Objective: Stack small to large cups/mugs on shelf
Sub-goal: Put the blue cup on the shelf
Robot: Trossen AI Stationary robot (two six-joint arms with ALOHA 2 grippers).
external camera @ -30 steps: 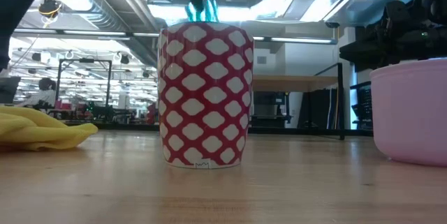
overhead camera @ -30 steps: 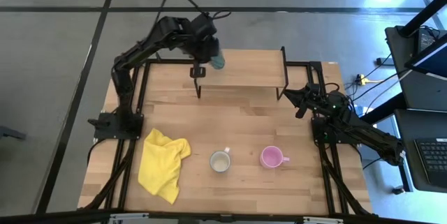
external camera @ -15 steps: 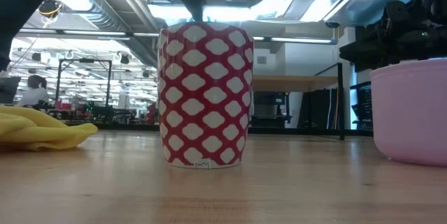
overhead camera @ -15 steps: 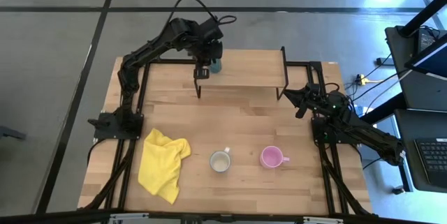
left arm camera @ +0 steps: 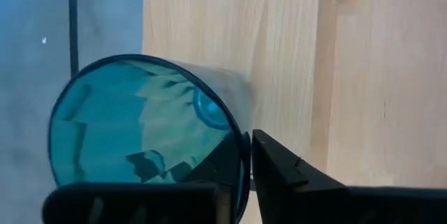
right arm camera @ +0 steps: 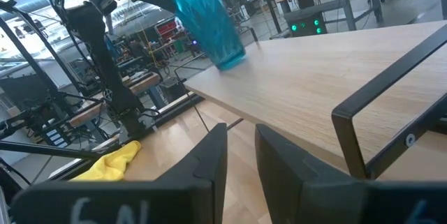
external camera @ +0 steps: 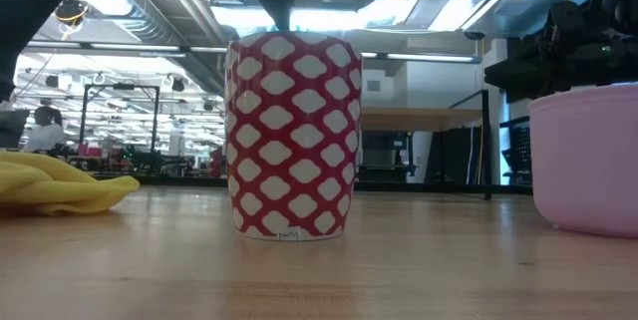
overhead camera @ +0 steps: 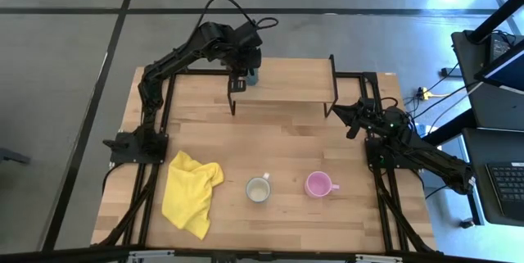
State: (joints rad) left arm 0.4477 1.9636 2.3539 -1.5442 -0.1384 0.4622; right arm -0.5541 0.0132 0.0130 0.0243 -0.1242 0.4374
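The teal tumbler (overhead camera: pixel 254 75) stands on the left end of the light-wood shelf (overhead camera: pixel 291 83), and it also shows in the right wrist view (right arm camera: pixel 209 18). My left gripper (overhead camera: pixel 246 72) is over it, shut on its rim. The cream-white mug (overhead camera: pixel 259 189), red-patterned on the outside (external camera: pixel 291 136), and the pink mug (overhead camera: pixel 317 184) stand on the tabletop near the front. My right gripper (overhead camera: pixel 344 115) waits, slightly open and empty, beside the shelf's right end. My left gripper holds the tumbler by its rim (left arm camera: pixel 239 140), the wall pinched with one finger inside the tumbler and the other finger (left arm camera: pixel 279 172) outside. The fingers come from above, pointing down. The tumbler's base (right arm camera: pixel 229 58) is on the shelf board, about upright.
A yellow cloth (overhead camera: pixel 190 191) lies on the tabletop at the front left. The shelf's black legs (overhead camera: pixel 332 91) stand at its ends. The rest of the shelf board to the right of the tumbler is bare wood.
My left gripper has gone down toward the shelf with the tumbler and turned it from tilted to about upright. In the low view the tumbler has sunk out of sight behind the patterned mug. In the last half second little has moved.
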